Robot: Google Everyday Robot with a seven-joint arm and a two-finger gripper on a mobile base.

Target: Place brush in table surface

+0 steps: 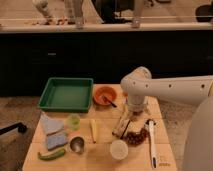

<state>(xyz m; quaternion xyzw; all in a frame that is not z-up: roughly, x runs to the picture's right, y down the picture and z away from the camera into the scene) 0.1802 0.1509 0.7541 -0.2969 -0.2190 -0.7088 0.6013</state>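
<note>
Gripper [133, 112] hangs over the right side of the table surface [100, 152], jaws spread apart with nothing in them. The brush [152, 145] is lying flat just nearer and right of it.

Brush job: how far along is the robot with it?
Done: nothing visible. The white-handled brush lies untouched along the right side of the table surface, its head by the brown bowl. In hand: the gripper hangs open and empty beside the orange bowl, away from the brush. Left: probably reaching over, gripping the brush and setting it on a bare stretch of table.
</note>
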